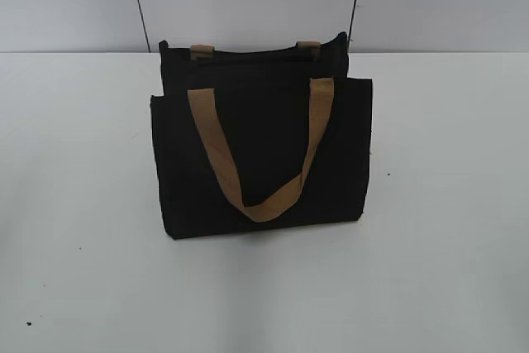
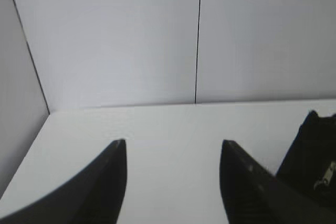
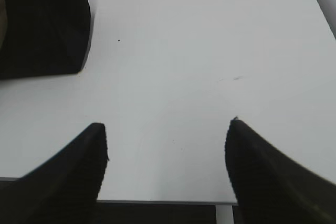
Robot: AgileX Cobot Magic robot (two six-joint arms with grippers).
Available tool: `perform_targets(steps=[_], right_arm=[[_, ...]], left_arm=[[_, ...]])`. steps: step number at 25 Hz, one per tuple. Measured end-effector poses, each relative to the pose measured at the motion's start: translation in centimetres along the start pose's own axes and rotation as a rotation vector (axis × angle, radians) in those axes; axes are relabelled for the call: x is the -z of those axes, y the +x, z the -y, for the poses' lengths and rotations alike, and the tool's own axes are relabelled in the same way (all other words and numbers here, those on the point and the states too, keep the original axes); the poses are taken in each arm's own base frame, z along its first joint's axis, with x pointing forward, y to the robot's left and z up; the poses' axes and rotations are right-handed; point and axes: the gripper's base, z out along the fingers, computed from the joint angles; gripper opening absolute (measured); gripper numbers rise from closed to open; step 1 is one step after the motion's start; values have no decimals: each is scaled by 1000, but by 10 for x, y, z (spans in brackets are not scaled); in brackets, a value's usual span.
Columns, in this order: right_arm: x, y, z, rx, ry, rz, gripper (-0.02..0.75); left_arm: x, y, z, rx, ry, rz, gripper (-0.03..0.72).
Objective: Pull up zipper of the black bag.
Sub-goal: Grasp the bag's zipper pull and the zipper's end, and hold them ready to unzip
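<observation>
The black bag (image 1: 260,146) stands upright in the middle of the white table, with a tan strap (image 1: 264,196) hanging down its front. A corner of the bag shows at the right edge of the left wrist view (image 2: 315,156), with the small silvery zipper (image 2: 326,176) on it. Another corner of the bag shows at the top left of the right wrist view (image 3: 42,24). My left gripper (image 2: 173,142) is open and empty above bare table, left of the bag. My right gripper (image 3: 167,125) is open and empty above the table. Neither gripper shows in the exterior view.
The white table (image 1: 430,245) spreads on all sides of the bag. A pale wall with dark vertical seams (image 1: 140,6) stands behind it. The table's edge (image 3: 157,201) shows at the bottom of the right wrist view.
</observation>
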Motion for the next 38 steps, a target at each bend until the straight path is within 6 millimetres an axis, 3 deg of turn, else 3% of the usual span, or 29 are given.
perform_targets(steps=[6,13,19,25,35,38], right_arm=[[0,0,0,0,0,0,538],[0,0,0,0,0,0,538],[0,0,0,0,0,0,538],[0,0,0,0,0,0,538],[0,0,0,0,0,0,538],[0,0,0,0,0,0,538]], left_arm=[[-49,40,5,1,22,34,437],[-74,61,17,-12,90,34,437],[-112,86,28,-23,145,-63,437],[-147,121,46,-28,275,-106,437],[-186,188,75,2,520,-170,438],[-197,199,82,14,587,-144,438]])
